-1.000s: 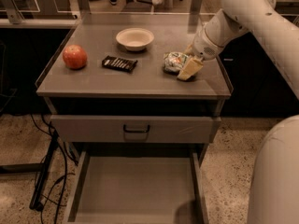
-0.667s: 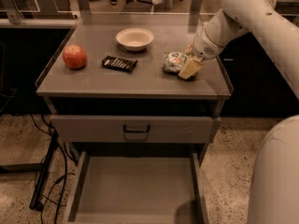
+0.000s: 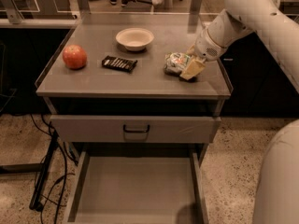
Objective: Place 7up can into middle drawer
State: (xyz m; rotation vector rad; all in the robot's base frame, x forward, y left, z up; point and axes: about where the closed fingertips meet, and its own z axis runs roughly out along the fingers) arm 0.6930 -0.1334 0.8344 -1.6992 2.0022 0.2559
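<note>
7up can [image 3: 175, 62] lies crumpled at the right of the worktop [image 3: 93, 80], with the middle drawer [image 3: 135, 190] pulled open low in front. The tool [image 3: 188, 69] rests against the can's right side; its jaws have just closed on it. Farther left sit a bowl [image 3: 134, 38], an apple [image 3: 74, 56] and a snack bar [image 3: 119, 63].

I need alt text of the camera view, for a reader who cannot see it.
The robot's gripper is at a crumpled green-and-white 7up can on the right of a grey cabinet top; the grey metal middle drawer below stands open. A red apple, a dark flat snack bar and a white bowl lie further left.
</note>
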